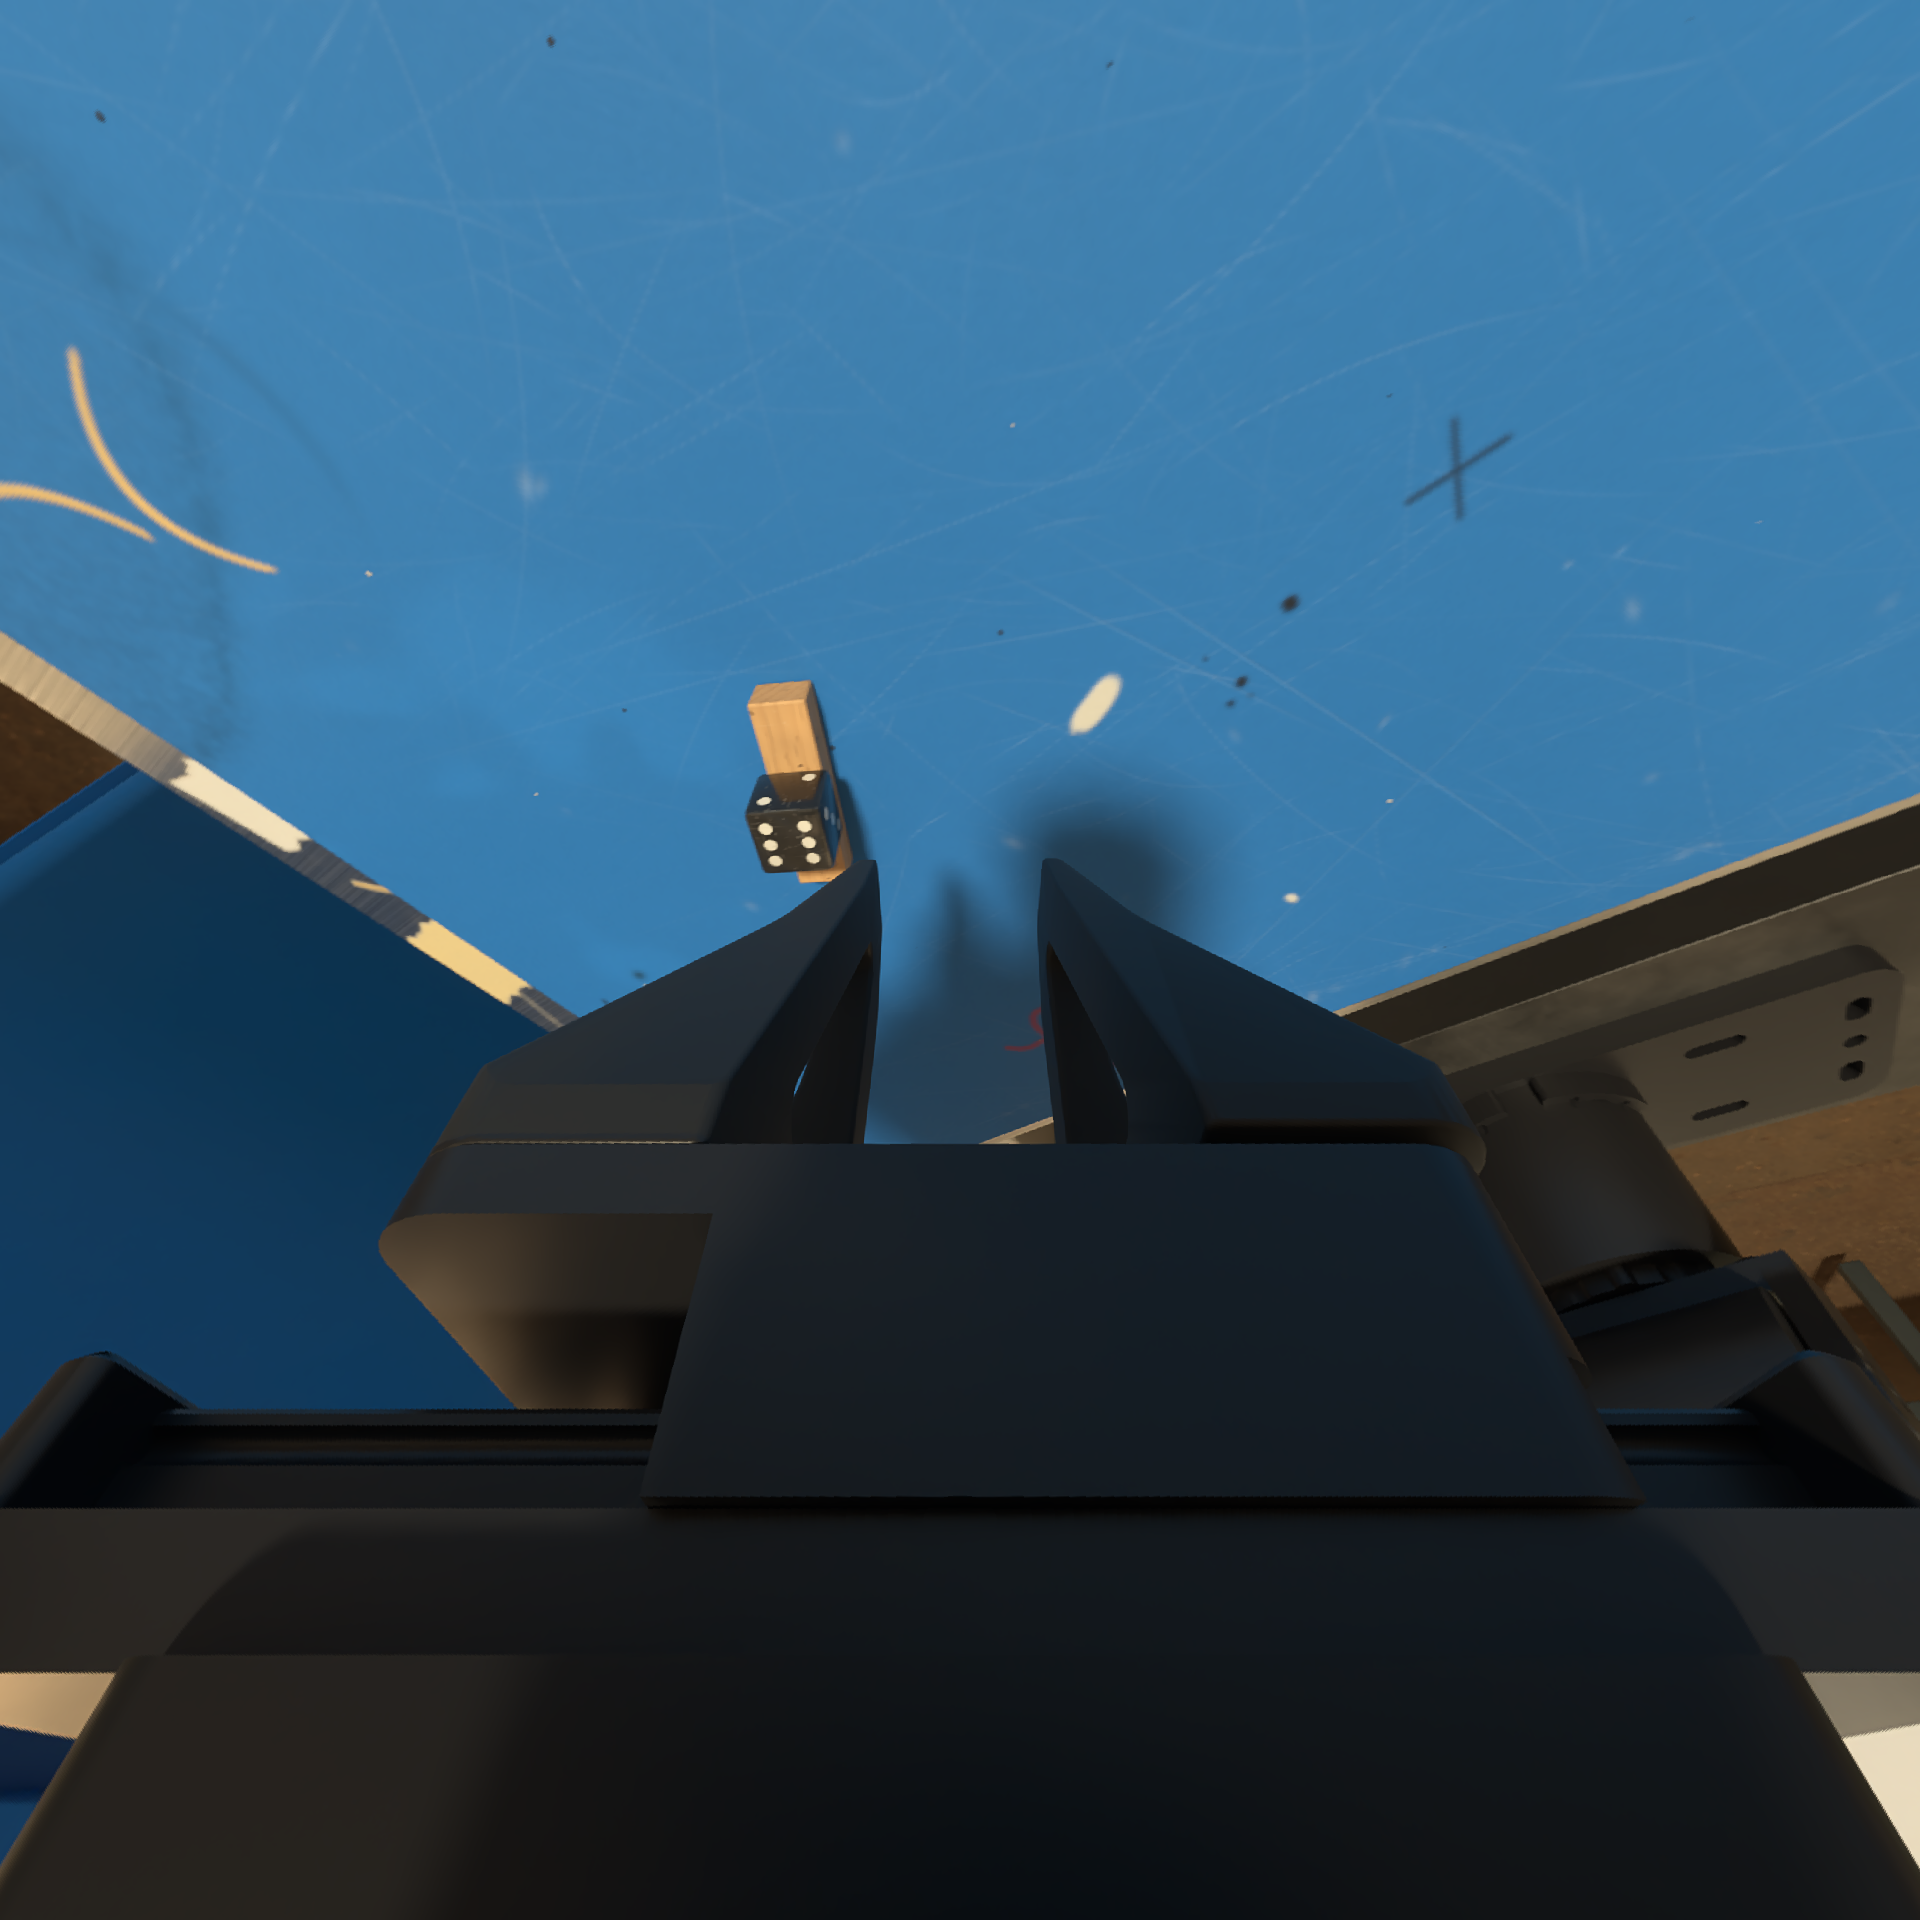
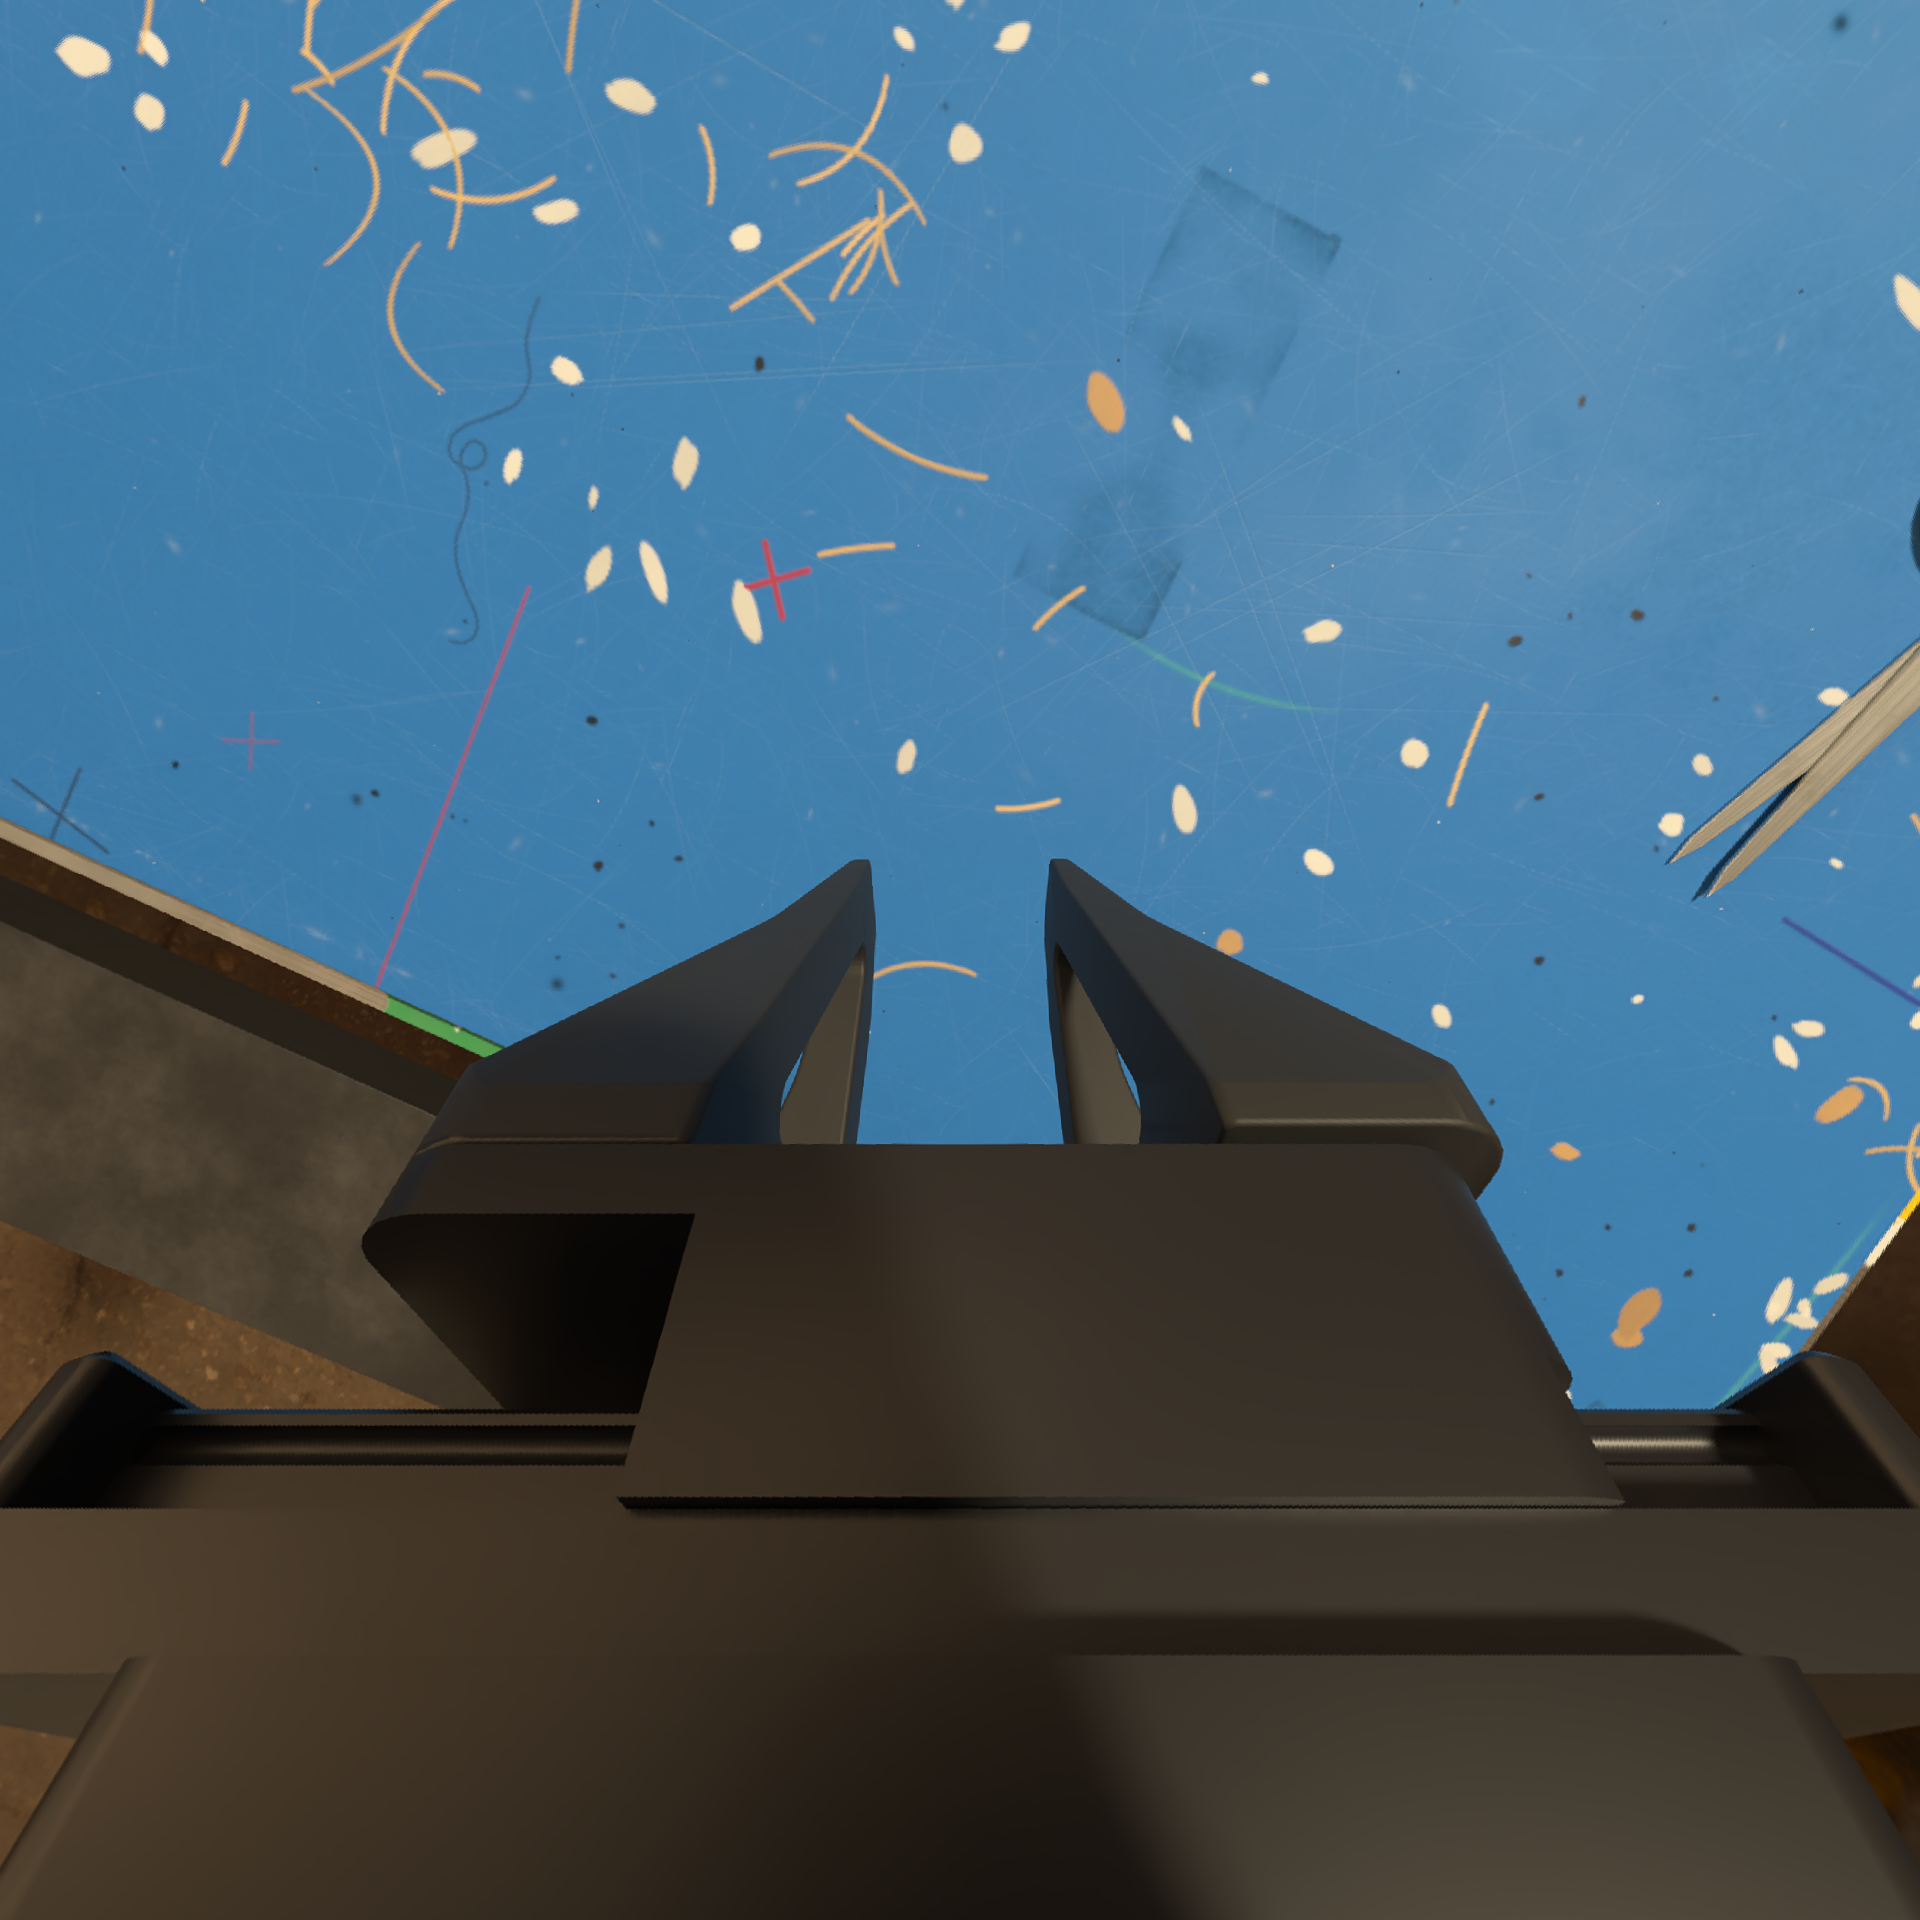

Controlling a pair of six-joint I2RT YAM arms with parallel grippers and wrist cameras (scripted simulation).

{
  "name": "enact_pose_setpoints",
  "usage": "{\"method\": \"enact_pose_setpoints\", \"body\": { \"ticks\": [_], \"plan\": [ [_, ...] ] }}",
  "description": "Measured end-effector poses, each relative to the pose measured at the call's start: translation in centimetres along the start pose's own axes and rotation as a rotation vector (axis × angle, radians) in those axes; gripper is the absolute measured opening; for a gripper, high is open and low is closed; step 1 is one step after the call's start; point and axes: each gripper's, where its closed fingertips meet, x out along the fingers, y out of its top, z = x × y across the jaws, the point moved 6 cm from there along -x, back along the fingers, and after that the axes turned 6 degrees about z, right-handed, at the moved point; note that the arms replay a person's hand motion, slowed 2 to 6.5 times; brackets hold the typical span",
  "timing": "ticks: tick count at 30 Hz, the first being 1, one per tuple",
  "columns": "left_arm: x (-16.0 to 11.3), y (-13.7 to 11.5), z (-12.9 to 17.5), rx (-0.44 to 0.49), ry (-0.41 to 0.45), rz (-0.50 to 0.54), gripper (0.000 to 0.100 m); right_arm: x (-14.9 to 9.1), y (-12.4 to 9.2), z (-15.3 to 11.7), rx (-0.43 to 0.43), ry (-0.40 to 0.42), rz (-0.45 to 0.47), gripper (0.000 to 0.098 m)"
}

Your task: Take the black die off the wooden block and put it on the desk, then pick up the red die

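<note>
In the left wrist view a black die (image 1: 792,823) with white pips sits on the near end of a light wooden block (image 1: 787,729) that lies on the blue desk (image 1: 1039,312). My left gripper (image 1: 958,868) is open and empty, above the desk, with the die just left of and beyond its left fingertip. In the right wrist view my right gripper (image 2: 960,868) is open and empty above the blue desk (image 2: 1351,520). No red die shows in either view.
Scissor blades (image 2: 1808,774) lie at the right edge of the right wrist view. Pale flecks and tan shavings litter the desk there. A grey mounting plate (image 1: 1756,1039) and an arm base sit at the desk edge on the right of the left wrist view.
</note>
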Motion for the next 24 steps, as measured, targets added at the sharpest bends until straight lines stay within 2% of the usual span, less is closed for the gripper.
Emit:
{"method": "enact_pose_setpoints", "body": {
  "ticks": [6, 13, 24],
  "plan": [
    [0.4, 0.0, -1.4, -0.001, 0.081, -0.033, 0.026, 0.3, 0.0, 0.0, 0.000, -0.002, -0.011, 0.0280],
    [1.1, 0.0, -1.8, -0.026, 0.094, -0.081, 0.027, 0.8, 0.1, 0.0, -0.007, -0.002, -0.030, 0.0279],
    [2.5, -0.4, -2.3, -0.033, 0.171, -0.151, 0.026, 1.3, 0.2, -0.4, -0.026, 0.005, -0.053, 0.0277]
  ]
}}
